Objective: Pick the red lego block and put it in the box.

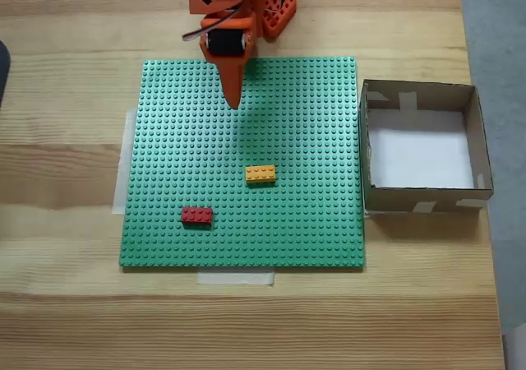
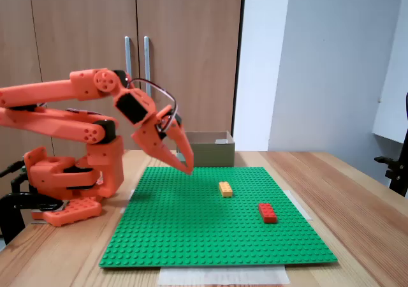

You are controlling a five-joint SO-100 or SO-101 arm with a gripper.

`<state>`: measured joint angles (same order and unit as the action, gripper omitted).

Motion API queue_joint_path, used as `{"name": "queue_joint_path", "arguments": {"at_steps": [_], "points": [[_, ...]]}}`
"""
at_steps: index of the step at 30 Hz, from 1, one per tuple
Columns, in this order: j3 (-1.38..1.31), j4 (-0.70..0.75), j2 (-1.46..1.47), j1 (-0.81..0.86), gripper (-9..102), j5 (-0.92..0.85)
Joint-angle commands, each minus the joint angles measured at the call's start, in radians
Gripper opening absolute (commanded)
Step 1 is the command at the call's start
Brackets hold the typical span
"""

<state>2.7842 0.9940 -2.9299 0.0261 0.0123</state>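
The red block [image 1: 196, 215] is lying flat on the green baseplate [image 1: 312, 123], studs up, toward the plate's near-left part in the view from above; in the side-on fixed view it [image 2: 267, 212] is sitting right of centre. Nothing is touching it — it looks simply set down, perhaps pressed onto the studs, which would be keeping it from sliding. The yellow-orange brick [image 1: 260, 173] is resting near it, apart, a little closer to the arm. The box [image 1: 481, 152] is standing just beside the plate's right edge in the top view, open and showing a bare white floor, so it is waiting to receive the block. Tape strips seem to be pinning the plate to the wooden table [image 1: 66, 304]. The gripper [image 2: 187, 166] is hanging tip-down over the plate's far part, well apart from the block, its jaws meeting at the point with only a sliver between them higher up — closed, and carrying nothing.
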Motion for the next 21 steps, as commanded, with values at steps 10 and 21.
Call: {"name": "queue_joint_path", "arguments": {"at_steps": [10,21], "points": [[-0.411,0.063,0.379,0.046,-1,0.028],[-0.653,0.155,0.612,0.147,5,-0.038]]}}
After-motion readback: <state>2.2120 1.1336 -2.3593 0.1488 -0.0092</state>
